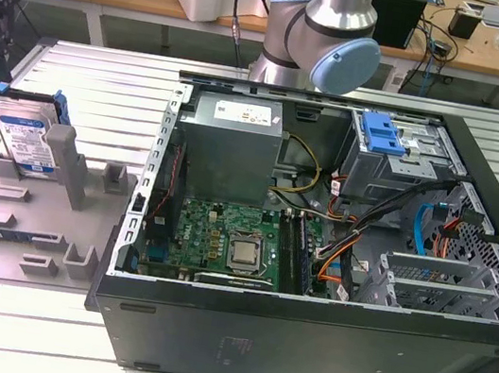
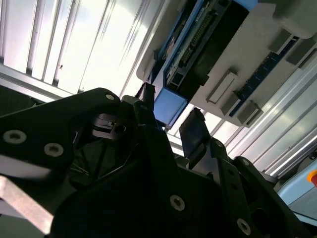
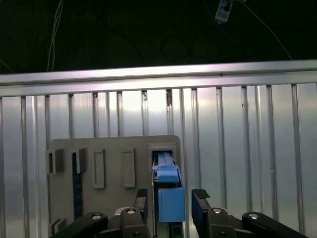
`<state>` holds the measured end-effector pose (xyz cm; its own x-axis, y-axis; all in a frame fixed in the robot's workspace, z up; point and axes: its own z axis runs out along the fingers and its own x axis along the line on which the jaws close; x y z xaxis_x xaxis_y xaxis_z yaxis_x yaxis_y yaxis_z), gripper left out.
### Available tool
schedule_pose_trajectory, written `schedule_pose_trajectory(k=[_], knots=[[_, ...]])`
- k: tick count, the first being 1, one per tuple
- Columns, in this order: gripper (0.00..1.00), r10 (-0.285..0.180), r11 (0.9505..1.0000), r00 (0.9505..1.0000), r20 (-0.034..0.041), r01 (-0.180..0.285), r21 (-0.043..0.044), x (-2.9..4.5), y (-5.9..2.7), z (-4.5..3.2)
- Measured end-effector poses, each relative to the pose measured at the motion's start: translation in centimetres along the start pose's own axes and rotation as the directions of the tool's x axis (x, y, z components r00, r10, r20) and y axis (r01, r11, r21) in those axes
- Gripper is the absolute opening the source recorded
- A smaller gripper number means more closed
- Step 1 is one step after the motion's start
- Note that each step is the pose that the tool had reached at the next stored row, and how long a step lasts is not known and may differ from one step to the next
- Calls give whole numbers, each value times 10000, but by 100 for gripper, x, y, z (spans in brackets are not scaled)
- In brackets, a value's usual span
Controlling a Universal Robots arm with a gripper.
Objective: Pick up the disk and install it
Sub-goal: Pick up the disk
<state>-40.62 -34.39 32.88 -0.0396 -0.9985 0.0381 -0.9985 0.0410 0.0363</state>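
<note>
My arm [image 1: 324, 27], one silver tube with a blue-capped joint, shows in the exterior view behind the open computer case. My pincer [image 3: 171, 192] looks onto the table, and its two black fingers [image 3: 200, 208] stand apart, with a small gap on each side of what lies between them.

Between my fingers sits the blue plastic end of the disk [image 3: 168, 173], the one flat silver hard drive framed by a blue carrier bracket. I do not touch it as far as I can see. In the second wrist view the same blue end lies between my fingertips, pincer [image 2: 170, 101] open, and the disk's [image 2: 195, 39] dark connector edge runs away from me.

The disk stands on edge in a slot of the one grey plastic holder plate [image 3: 99, 153], which lies just under my pincer and has several more slots beside the filled one. Under the plate runs the ribbed silver metal table [image 3: 247, 148].

Well apart from my pincer lies one black computer case [image 1: 299, 348], open on its side, with one grey power supply box [image 1: 232, 145] and one green motherboard [image 1: 222, 235] inside.
</note>
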Motion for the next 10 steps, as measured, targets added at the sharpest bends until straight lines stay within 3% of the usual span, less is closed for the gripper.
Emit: schedule_pose_trajectory(k=[10], knots=[[48,-281,9996,9996,-10,281,17,-18,9,42]])
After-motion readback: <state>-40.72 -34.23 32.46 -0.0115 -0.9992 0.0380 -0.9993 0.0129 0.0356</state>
